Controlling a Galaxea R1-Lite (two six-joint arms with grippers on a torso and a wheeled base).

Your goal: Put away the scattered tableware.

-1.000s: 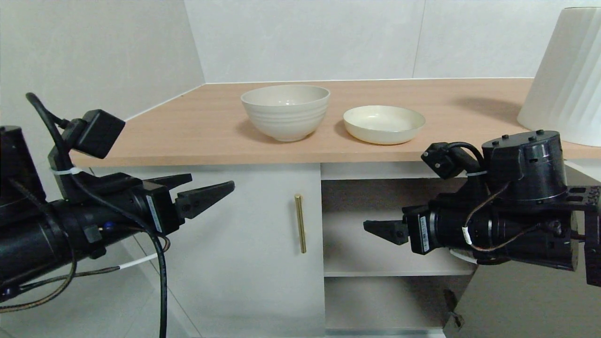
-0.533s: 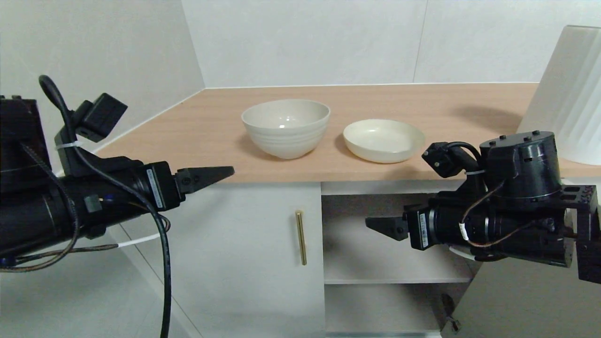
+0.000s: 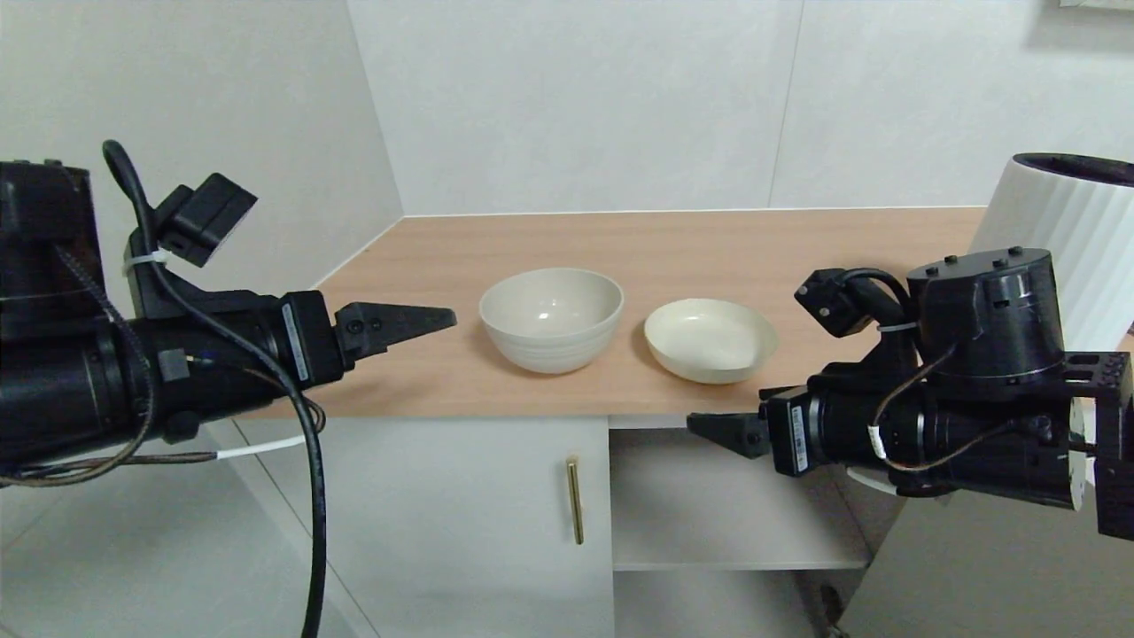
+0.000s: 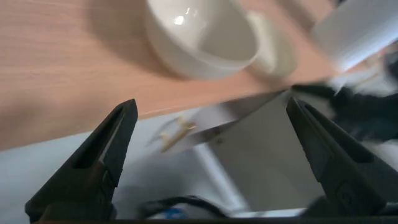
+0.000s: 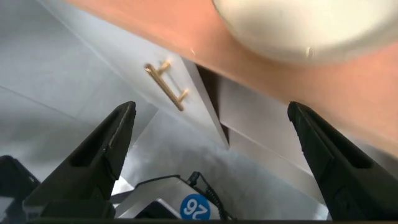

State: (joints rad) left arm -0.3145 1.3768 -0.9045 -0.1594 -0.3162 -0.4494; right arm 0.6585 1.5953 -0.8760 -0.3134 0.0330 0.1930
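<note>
Two pieces of tableware sit out on the wooden counter (image 3: 709, 248), near its front edge: a deep ribbed bowl (image 3: 551, 319) and, just beside it toward the robot's right, a shallow dish (image 3: 709, 341). They stand close but apart, both upright and empty. Farther right stands a tall white ribbed vessel (image 3: 1063, 248).

Under the counter the cupboard has a shut door with a brass handle (image 3: 574, 499), and next to it an open compartment with a bare shelf (image 3: 726, 532). That looks the likely place for the crockery.

The left hand (image 4: 211, 102) hovers level with the counter top, near the deep bowl but not touching it, its two fingers spread wide and holding nothing. The right hand (image 5: 211, 106) hangs lower, in front of the open compartment and just under the counter's edge below the dish, also spread wide and empty.

Both pieces look like glazed ceramic: stiff, smooth, probably slippery, and likely to chip or break if knocked or dropped. The bowl seems the heavier. I would expect a pinch over the rim, one finger inside the wall and one outside, to be the surest hold. Its rounded outside gives a sideways squeeze little to bite on. The dish has a low, flaring wall, so a grip on its rim needs a flat approach, and it may tip once lifted from one side
</note>
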